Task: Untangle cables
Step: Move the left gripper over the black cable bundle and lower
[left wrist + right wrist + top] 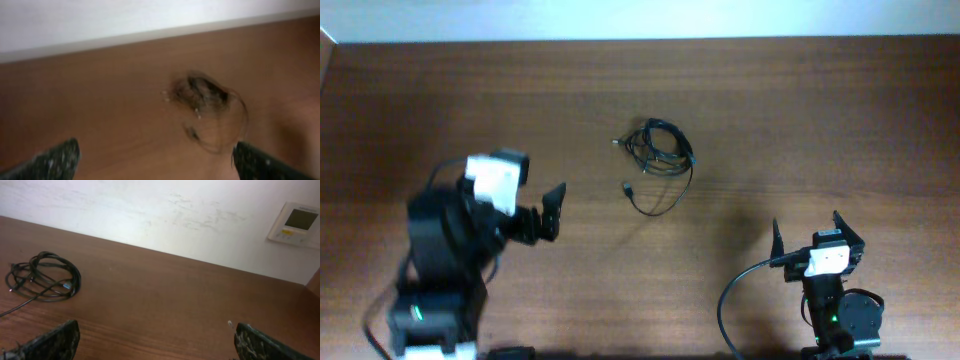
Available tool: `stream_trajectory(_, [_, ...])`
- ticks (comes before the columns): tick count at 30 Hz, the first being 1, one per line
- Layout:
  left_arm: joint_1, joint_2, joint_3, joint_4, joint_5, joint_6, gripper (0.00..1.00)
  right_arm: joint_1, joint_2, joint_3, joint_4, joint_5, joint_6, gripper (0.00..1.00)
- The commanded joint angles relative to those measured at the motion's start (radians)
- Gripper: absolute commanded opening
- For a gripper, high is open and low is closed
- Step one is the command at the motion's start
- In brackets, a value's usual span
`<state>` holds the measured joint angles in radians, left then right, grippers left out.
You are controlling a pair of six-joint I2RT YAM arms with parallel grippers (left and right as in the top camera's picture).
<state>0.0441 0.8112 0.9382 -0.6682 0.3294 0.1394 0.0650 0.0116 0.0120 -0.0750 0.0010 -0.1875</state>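
Ahead of your L gripper (553,208), slightly right, the cables (658,150) are lying coiled on the table (440,90) w/ one loop trailing back toward it. R gripper (810,232) is sitting farther off, cables ahead-left. Both are gaping wide, gripping nothing; L is looking the nearer reach.

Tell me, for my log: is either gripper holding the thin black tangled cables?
No, the cables lie on the brown table, clear of the left gripper and right gripper.
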Motion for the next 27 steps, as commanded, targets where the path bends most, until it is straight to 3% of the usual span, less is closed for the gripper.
stream_trajectory(1, [-0.005, 0.288, 0.332, -0.213, 0.061, 0.012, 0.99, -0.006, -0.006, -0.006, -0.004, 0.011, 0.002, 0.98])
stream_trajectory(5, [-0.005, 0.573, 0.603, -0.490, 0.076, 0.010, 0.99, -0.006, -0.006, -0.006, -0.004, 0.011, 0.002, 0.98])
stream_trajectory(9, [-0.005, 0.691, 0.608, -0.497, 0.076, 0.004, 0.99, -0.006, -0.006, -0.006, -0.004, 0.011, 0.002, 0.98])
stream_trajectory(11, [-0.005, 0.728, 0.608, -0.483, 0.171, 0.005, 0.99, -0.006, -0.006, -0.006, -0.004, 0.011, 0.002, 0.98])
stream_trajectory(12, [-0.005, 0.736, 0.607, -0.475, 0.223, 0.005, 0.84, -0.006, -0.006, -0.006, -0.004, 0.011, 0.002, 0.98])
stream_trajectory(13, [-0.007, 0.749, 0.607, -0.474, 0.280, 0.004, 0.06, -0.006, -0.006, -0.006, -0.004, 0.011, 0.002, 0.98])
stream_trajectory(14, [-0.013, 0.761, 0.607, -0.479, 0.285, -0.019, 0.00, -0.006, -0.006, -0.006, -0.004, 0.011, 0.002, 0.99])
stream_trajectory(19, [-0.161, 0.840, 0.600, -0.463, 0.258, -0.089, 0.00, -0.006, -0.006, -0.006, -0.004, 0.011, 0.002, 0.98])
stream_trajectory(23, [-0.348, 0.930, 0.600, -0.356, 0.035, -0.302, 0.00, -0.006, -0.006, -0.006, -0.004, 0.011, 0.002, 0.98])
stream_trajectory(24, [-0.384, 0.952, 0.600, -0.320, -0.059, -0.369, 0.09, -0.006, -0.006, -0.006, -0.004, 0.011, 0.002, 0.98])
stream_trajectory(25, [-0.406, 0.968, 0.600, -0.296, -0.122, -0.409, 0.29, -0.006, -0.006, -0.006, -0.004, 0.011, 0.002, 0.98])
stream_trajectory(26, [-0.422, 0.982, 0.600, -0.278, -0.164, -0.436, 0.34, -0.006, -0.006, -0.006, -0.004, 0.011, 0.002, 0.98])
stream_trajectory(27, [-0.443, 1.007, 0.600, -0.241, -0.200, -0.467, 0.47, -0.006, -0.006, -0.006, -0.004, 0.011, 0.002, 0.99])
